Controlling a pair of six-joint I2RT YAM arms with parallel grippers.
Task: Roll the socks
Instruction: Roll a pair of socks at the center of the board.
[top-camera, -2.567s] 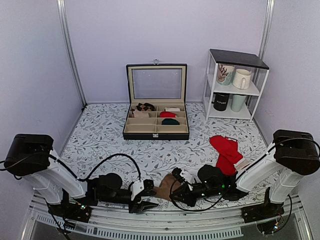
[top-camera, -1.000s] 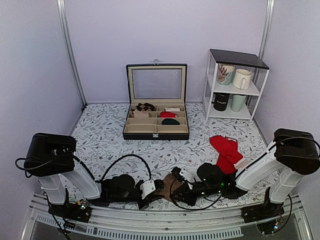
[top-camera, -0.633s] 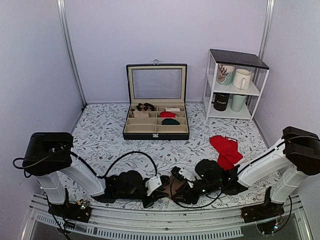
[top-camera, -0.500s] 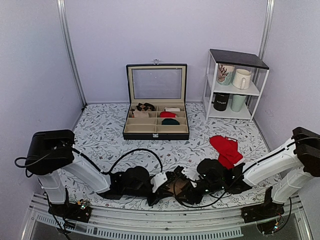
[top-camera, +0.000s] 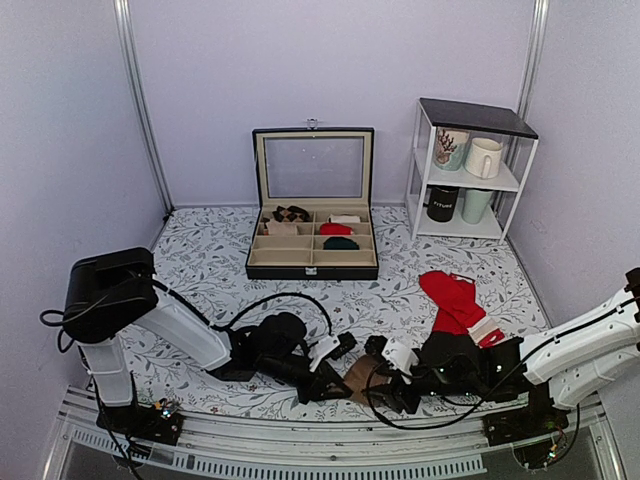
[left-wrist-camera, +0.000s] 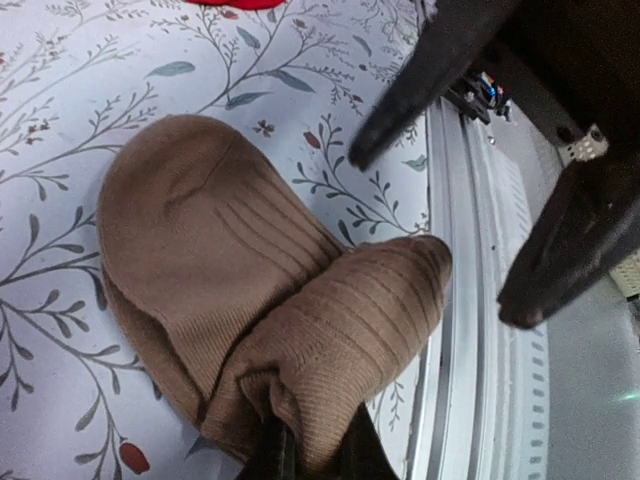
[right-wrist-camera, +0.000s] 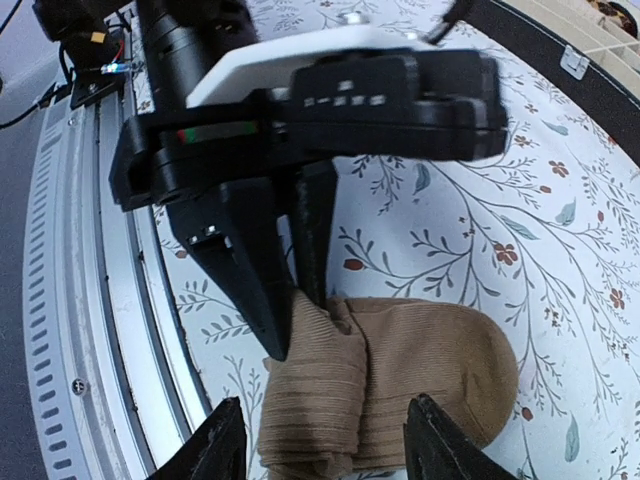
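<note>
Both arms have slid rightward along the near edge of the table in the last half second, and the socks have gone with them. The single tan pair now lies a little farther right than before, just beside the grooved metal rail. The right arm has drawn back toward its own side, uncovering the white-tagged end of the one pair of red socks that it had hidden.

The left gripper is clamped on a fold of the tan pair, its two black fingers pinching a ribbed length doubled over the smoother, rounded end. The right gripper hovers close by with its fingers spread wide, holding nothing.

The knit looks soft and matte, with fine lengthwise ribs (the rounded end is plainer). The bundle is a loose, half-folded lump, not a tight roll. It rests on a pale surface printed with leaves and twigs.

Farther back stands one black compartment box, its glass lid raised, holding at least four small rolls. Beside it to the right is one white frame shelf with a dark top, carrying four mugs.
</note>
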